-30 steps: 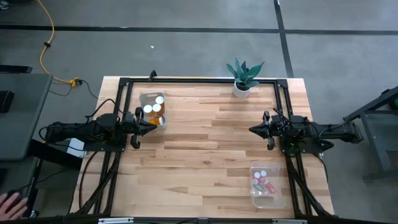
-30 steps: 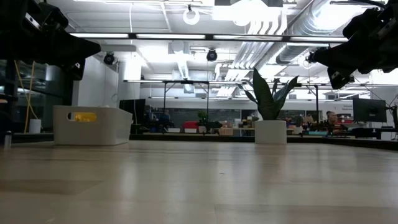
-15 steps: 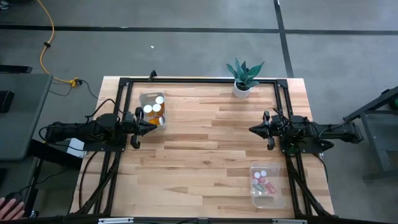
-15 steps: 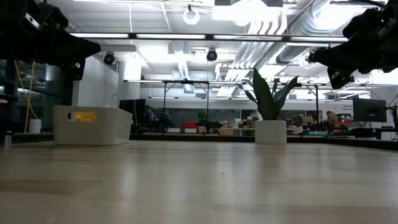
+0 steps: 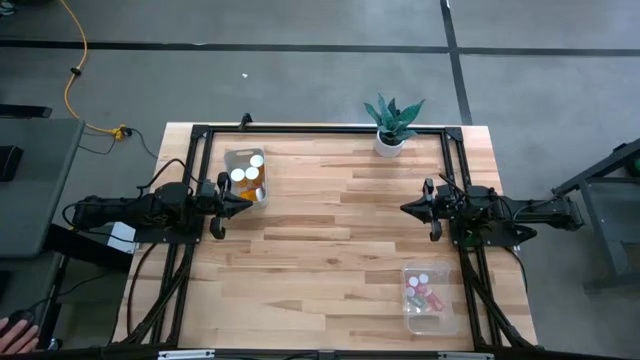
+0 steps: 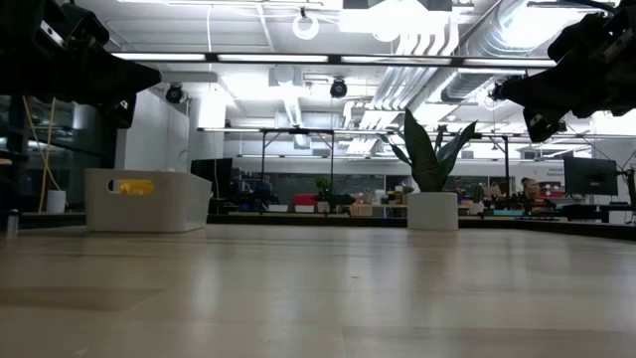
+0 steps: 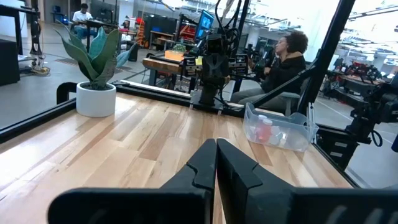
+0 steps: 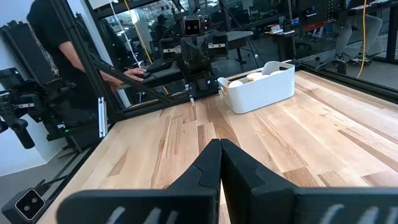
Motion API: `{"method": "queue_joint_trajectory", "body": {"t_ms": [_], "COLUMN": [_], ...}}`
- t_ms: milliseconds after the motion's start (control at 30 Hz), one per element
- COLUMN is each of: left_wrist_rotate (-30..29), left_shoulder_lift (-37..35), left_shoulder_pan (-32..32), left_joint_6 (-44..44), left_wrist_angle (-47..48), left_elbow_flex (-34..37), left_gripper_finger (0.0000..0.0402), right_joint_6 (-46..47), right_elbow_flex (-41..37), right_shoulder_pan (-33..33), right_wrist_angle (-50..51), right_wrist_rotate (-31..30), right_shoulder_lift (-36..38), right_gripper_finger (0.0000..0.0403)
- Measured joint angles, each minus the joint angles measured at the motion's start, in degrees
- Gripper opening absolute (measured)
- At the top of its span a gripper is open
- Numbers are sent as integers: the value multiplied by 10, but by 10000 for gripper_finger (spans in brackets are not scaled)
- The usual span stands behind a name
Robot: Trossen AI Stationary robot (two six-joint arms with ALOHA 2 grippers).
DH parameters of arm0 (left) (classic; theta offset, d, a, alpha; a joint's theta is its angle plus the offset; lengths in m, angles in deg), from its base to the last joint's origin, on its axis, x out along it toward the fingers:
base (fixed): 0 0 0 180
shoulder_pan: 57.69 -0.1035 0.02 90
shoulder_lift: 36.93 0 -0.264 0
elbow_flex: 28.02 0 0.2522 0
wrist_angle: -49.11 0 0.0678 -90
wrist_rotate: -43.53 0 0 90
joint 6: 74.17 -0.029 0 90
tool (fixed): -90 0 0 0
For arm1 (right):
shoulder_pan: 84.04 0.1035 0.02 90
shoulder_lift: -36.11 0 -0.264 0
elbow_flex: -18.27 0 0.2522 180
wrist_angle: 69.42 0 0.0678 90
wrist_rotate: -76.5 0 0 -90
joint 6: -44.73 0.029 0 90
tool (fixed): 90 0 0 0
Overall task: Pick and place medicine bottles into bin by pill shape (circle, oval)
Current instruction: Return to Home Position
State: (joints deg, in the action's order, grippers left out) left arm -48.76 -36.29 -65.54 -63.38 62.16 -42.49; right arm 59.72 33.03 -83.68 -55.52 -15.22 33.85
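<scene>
Medicine bottles (image 5: 246, 177) all look binned. White caps and orange bodies are in the white bin (image 5: 229, 160), near the left edge of the worktop (image 5: 330, 230), toward the edge that carries the plant pot (image 5: 388, 143). Two white caps plus pink and greenish ones are in the clear bin (image 5: 446, 318), by the right edge toward the opposite corner. None shows outside a bin. Two bins well apart = one per pill shape, each on its own arm's side, so no cross-over reach. Pill shapes aren't readable here, so you can't verify the sort from these views.

Left end effector (image 5: 241, 197): fingers (image 7: 199, 165) pressed together, nothing between them. From above it overlaps the white bin's corner, but the level view puts it well above the worktop, so no contact.

Right end effector (image 5: 405, 208): same, closed flat, empty and raised. It faces the left one across the middle and is apart from the clear bin.

Both arms sit tucked over their side edges, level and symmetric. My read is a parked pose, shut because there's no load and nothing to grab. You can likely call the run done.
</scene>
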Motion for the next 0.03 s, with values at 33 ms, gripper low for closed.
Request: {"method": "queue_joint_trajectory", "body": {"t_ms": [33], "left_wrist_rotate": [0], "left_shoulder_lift": [0], "left_shoulder_pan": [0], "left_joint_6": [0], "left_wrist_angle": [0], "left_elbow_flex": [0], "left_gripper_finger": [3], "right_joint_6": [0], "right_elbow_flex": [0], "right_shoulder_pan": [0], "right_wrist_angle": [0], "right_wrist_rotate": [0], "right_shoulder_lift": [0], "right_gripper_finger": [0]}}
